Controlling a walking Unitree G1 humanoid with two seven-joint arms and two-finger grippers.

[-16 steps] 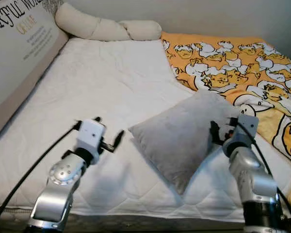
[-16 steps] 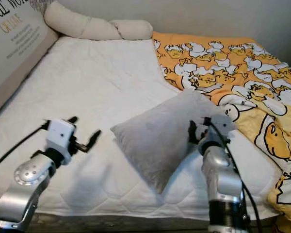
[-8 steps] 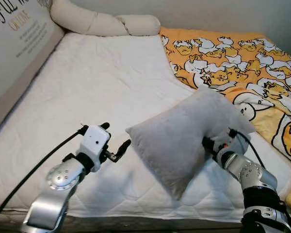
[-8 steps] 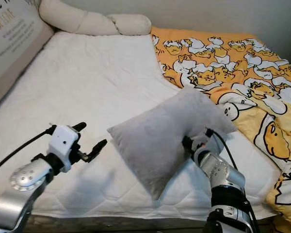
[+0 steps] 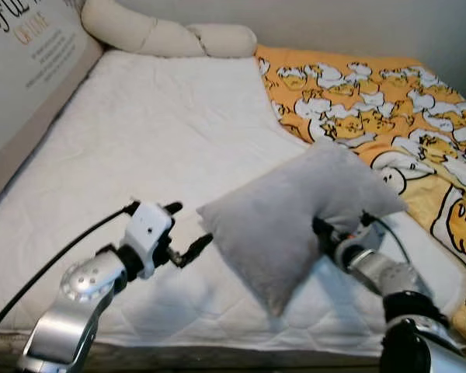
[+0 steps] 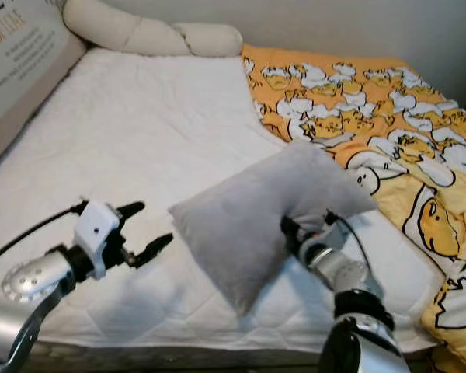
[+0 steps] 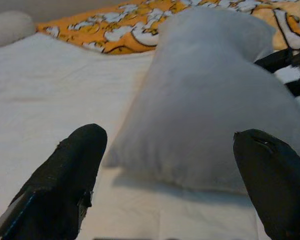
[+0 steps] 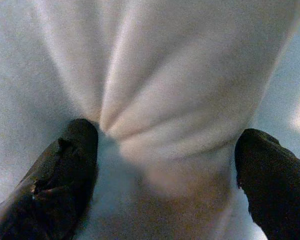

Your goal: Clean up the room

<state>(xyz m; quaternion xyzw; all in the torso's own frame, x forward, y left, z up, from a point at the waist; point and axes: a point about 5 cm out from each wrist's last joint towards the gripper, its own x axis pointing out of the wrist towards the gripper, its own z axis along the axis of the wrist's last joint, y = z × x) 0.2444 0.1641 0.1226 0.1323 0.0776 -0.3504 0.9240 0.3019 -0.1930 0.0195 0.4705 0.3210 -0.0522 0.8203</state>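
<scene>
1. Bed (image 5: 163, 155) with a white quilted mattress spans the scene; its near edge runs across at 6 o'clock, with the robot's arms reaching over it.
2. Left gripper (image 5: 185, 231) at about 8 o'clock, hovering over the mattress. Fingers spread open and empty, tips aimed at the pillow's near-left corner, close to it but apart. In the left wrist view the two black fingers (image 7: 72, 175) frame the pillow (image 7: 210, 110) with mattress between them.
3. Right gripper (image 5: 326, 233) at about 4 o'clock, pushed into the pillow's right side. In the right wrist view its fingers (image 8: 60, 180) stand wide apart, with pillow fabric bunched and creased between them. Fingers press into the fabric; not clamped shut.
4. Grey pillow (image 5: 295, 214) sits just right of centre on the mattress. Right end looks raised and tilted; lower corner points toward 6 o'clock.
5. Orange duck-print blanket (image 5: 388, 109) covers the bed's right side from 1 to 4 o'clock, just behind the pillow.
6. Printed board (image 5: 23, 70) leans along the bed's left side at 10 o'clock.
7. Cream bolster (image 5: 163, 35), long and knotted, lies across the head of the bed at 11–12 o'clock.
</scene>
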